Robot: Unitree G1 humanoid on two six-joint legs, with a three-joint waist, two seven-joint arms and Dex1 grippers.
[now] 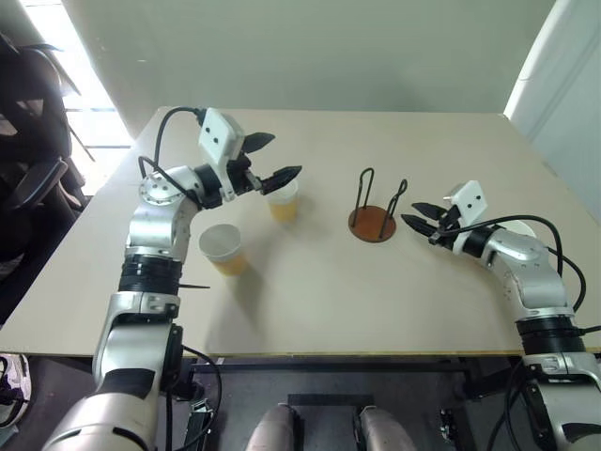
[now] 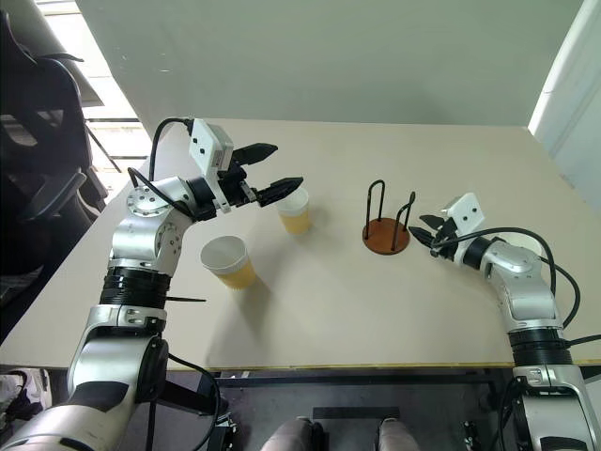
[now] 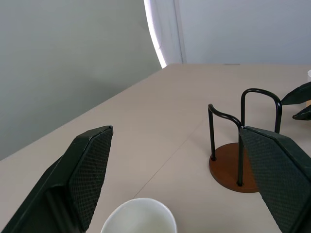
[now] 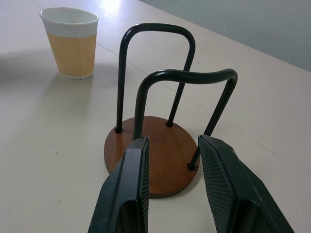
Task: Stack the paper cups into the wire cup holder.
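Yellow-tan paper cups: far cup (image 1: 283,200) under wide-open left gripper (image 1: 275,158), near cup (image 1: 223,249) beside left arm. Could tip far cup with a low finger. Wire cup holder (image 1: 374,211) empty, mid-table; right gripper (image 1: 419,220) just right, fingers part open, holding nothing, could bump it. Pale tan table (image 1: 338,291), grey wall.
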